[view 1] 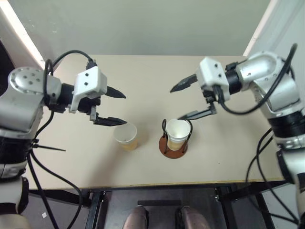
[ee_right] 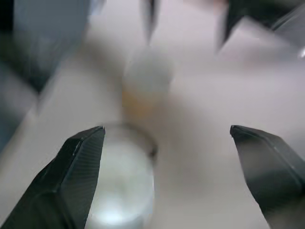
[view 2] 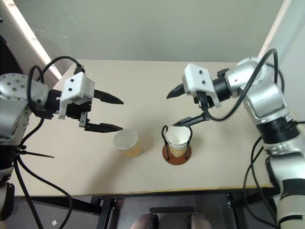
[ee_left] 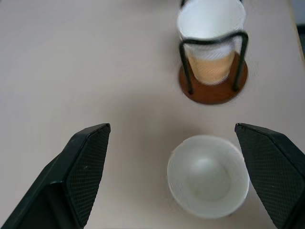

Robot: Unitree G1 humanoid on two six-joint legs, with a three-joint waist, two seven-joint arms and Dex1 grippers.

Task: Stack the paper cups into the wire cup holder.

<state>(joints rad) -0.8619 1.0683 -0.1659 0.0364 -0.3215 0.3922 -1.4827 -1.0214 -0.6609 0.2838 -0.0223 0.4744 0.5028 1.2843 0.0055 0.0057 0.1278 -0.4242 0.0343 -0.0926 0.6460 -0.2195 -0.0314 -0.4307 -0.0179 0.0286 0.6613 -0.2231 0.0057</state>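
Nearest the front edge of the tabletop [view 1: 71, 162] stands the wire cup holder [view 1: 173, 144], its two black loops around a paper cup [view 1: 177, 132] whose lower part hides behind the wires, so I cannot tell whether more than one is nested there. Just beside it, towards the left edge, sits one loose cup [view 1: 126, 136], upright and apart from everything. Both the left gripper [view 1: 112, 107] and the right gripper [view 1: 188, 99] hang above with jaws spread wide, grasping nothing.

Head stereo pair looks steeply down over tabletop [view 1: 143, 167], near edge at bottom. Wrist cameras sit close, facing along own fingers. All views share wire cup holder [ee_left: 213, 90] and loose paper cup [ee_left: 208, 175].
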